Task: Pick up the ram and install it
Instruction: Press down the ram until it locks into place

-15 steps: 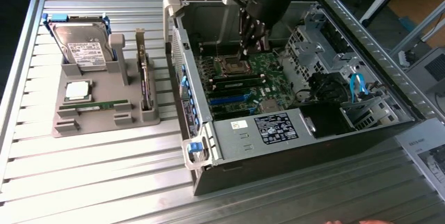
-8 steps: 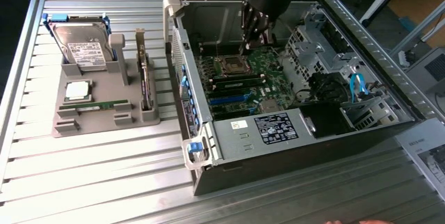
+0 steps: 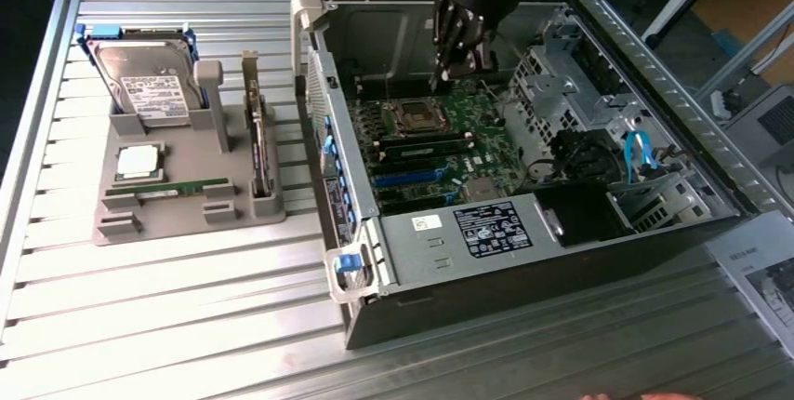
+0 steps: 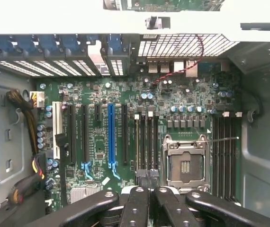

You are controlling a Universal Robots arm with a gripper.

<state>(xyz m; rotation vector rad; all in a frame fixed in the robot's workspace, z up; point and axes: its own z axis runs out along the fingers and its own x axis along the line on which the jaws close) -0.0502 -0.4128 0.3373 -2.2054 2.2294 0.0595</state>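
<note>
Pincer [image 3: 462, 63]: fingers closed together, nothing visibly held, hanging above the motherboard [image 3: 429, 135] inside the open computer case [image 3: 670, 233]; arm descends steeply from above. Ram [image 3: 165, 191]: green stick lying flat in the grey holder tray [image 3: 186, 219] beside the case, long axis running across the exterior view. Labels present, writing unreadable.

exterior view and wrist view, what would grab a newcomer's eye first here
The open computer case on the slatted metal table stands out first, its green motherboard laid bare, with the arm's shut pincer lowered inside above the empty processor socket. On the exterior view's left, a grey parts holder carries a hard drive, a silver processor chip and a green ram stick.
</note>
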